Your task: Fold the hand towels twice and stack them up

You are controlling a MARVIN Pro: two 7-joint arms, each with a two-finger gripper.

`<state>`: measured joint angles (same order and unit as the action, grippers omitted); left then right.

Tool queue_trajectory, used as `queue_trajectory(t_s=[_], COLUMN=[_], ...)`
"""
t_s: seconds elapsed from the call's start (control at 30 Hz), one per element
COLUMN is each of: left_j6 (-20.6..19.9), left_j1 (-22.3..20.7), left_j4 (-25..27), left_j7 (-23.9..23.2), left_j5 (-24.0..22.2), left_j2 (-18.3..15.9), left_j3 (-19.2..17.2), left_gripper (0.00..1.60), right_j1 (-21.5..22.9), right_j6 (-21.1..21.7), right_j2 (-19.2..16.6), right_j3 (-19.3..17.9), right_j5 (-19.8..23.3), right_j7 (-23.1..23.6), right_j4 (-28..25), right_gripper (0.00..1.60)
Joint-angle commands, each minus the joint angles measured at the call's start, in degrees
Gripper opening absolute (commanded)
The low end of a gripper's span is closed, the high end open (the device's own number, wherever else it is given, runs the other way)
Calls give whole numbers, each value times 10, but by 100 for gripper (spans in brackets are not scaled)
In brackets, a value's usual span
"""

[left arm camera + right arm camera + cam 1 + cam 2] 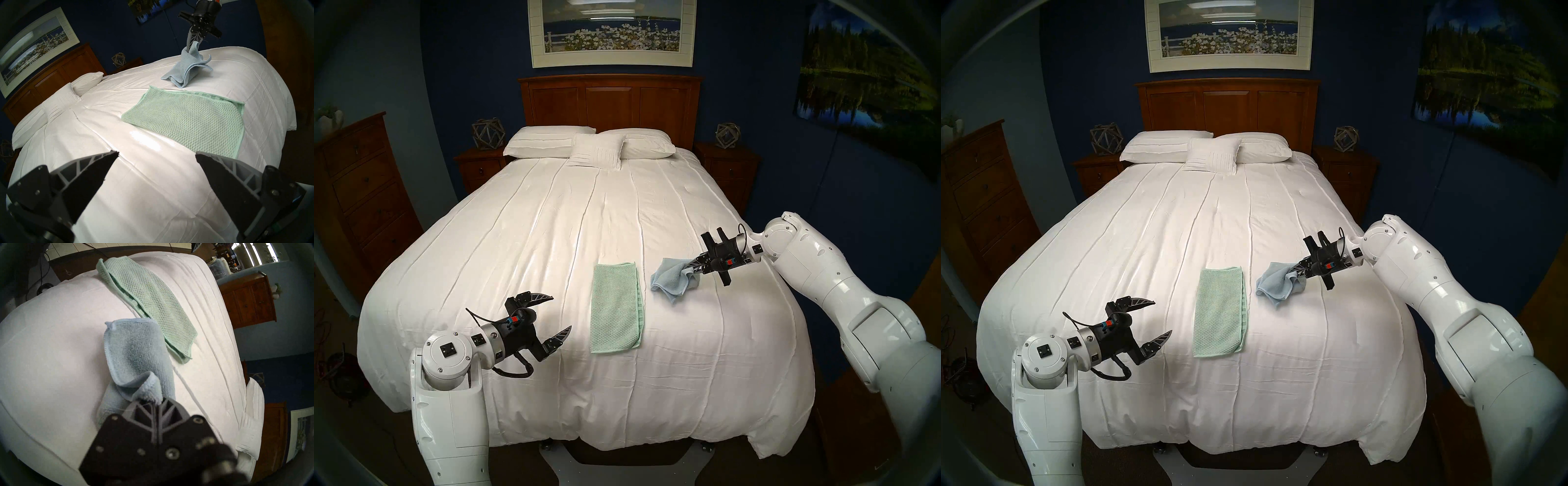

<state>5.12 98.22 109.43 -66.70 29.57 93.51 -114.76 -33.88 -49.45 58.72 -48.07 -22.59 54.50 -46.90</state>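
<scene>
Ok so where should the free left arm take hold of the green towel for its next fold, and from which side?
Probably a corner of the near short edge of the green towel, approached from the left tool, which is open and empty. The towel lies flat as a long rectangle, folded once, its layered edges on the right, so lifting the near end toward the far end would halve it.

From my seat the room reads dim, dark blue walls swallowing light, while the white bedspread (551,237) glares under overhead lamps, with a hot sheen patch in the left wrist view. Fisheye bending and black rims crowd every edge. The right gripper (157,401) housing blurs close up.
</scene>
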Motion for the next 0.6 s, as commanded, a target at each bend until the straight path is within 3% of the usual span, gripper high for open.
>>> queue_trajectory(t_s=[0.0,0.1,0.13,0.17,0.2,0.37,0.47,0.5,0.57], left_j6=[0,0,0,0,1,1,0,0,0], left_j1=[-1,-1,-1,-1,-1,-1,-1,-1,-1], left_j4=[7,7,7,7,7,7,7,7,7], left_j7=[-1,-1,-1,-1,-1,-1,-1,-1,-1], left_j5=[-2,-2,-2,-2,-2,-2,-2,-2,-2], left_j2=[0,0,0,0,0,0,1,1,1], left_j3=[0,0,0,0,0,0,0,0,0], left_gripper=[160,160,160,160,160,160,160,160,160], right_j1=[61,81,77,77,95,101,114,117,120], right_j6=[10,12,14,14,10,8,-4,-9,-17], right_j2=[52,61,65,65,75,87,94,97,99], right_j3=[-17,-7,-18,-18,-5,-7,3,3,4], right_j5=[-32,-39,-52,-52,-62,-84,-102,-108,-116], right_j7=[-20,-24,-29,-29,-31,-42,-55,-62,-70], right_j4=[68,98,104,104,135,166,200,212,226], right_gripper=[14,18,7,7,0,4,17,36,55])
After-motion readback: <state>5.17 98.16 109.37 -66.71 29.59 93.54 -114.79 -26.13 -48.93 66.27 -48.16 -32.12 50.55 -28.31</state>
